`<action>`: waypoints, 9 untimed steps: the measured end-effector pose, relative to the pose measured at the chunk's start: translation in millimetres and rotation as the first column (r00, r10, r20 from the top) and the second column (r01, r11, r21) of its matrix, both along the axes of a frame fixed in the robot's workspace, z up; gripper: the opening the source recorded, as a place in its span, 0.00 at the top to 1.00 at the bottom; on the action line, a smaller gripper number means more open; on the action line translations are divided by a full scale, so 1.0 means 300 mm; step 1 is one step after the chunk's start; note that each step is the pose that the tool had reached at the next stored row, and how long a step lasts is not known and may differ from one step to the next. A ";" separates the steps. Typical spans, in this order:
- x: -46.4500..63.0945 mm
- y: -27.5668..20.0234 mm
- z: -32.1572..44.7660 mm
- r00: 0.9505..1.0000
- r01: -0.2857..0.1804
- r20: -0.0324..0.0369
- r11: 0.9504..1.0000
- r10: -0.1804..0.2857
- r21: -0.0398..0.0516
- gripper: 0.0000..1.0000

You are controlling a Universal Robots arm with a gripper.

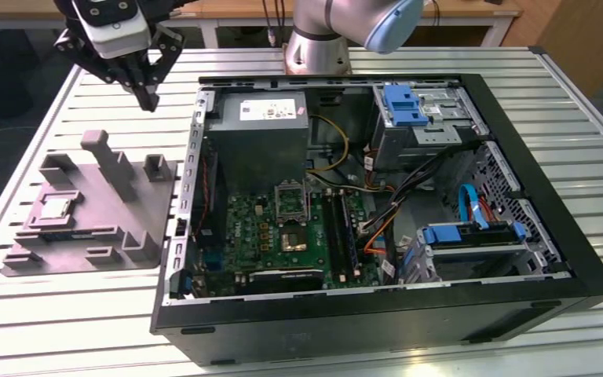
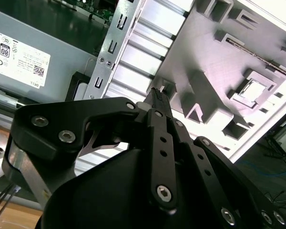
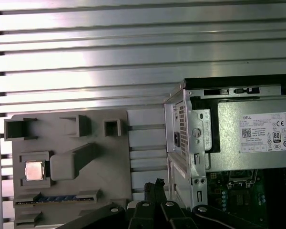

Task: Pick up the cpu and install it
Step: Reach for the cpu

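Gripper (image 1: 148,100) clenched, nothing in it, hanging over gap betw. grey fixture (image 1: 123,228) and PC case (image 1: 553,236). Cpu (image 1: 56,207) sits in fixture recess, well apart from gripper.

Entry: white printed label (image 3: 269,132) | stood on: grey power supply (image 3: 248,160) | print: small text, codes and marks, of which you could surely read "DELL" and "80".

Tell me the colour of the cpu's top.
Pale silver-grey metal; the cpu shows best in the first wrist view.
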State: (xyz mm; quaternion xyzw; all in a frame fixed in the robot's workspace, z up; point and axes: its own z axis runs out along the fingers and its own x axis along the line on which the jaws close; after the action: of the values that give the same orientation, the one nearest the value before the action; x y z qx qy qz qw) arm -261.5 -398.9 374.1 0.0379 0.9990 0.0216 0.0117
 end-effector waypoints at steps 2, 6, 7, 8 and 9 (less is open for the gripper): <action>-0.002 0.000 0.000 1.000 0.000 0.000 1.000 0.000 0.000 0.89; -0.013 0.000 -0.002 1.000 0.000 0.000 1.000 0.000 0.000 0.89; -0.013 0.000 -0.002 1.000 0.000 0.000 1.000 0.000 0.000 0.89; -0.014 0.000 -0.002 1.000 0.000 -0.001 1.000 0.000 0.000 0.89; -0.014 0.000 -0.003 1.000 0.000 -0.001 1.000 0.000 0.000 0.89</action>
State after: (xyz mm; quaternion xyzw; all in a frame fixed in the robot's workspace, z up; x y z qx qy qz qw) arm -265.8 -398.9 373.3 0.0379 0.9990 0.0217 0.0114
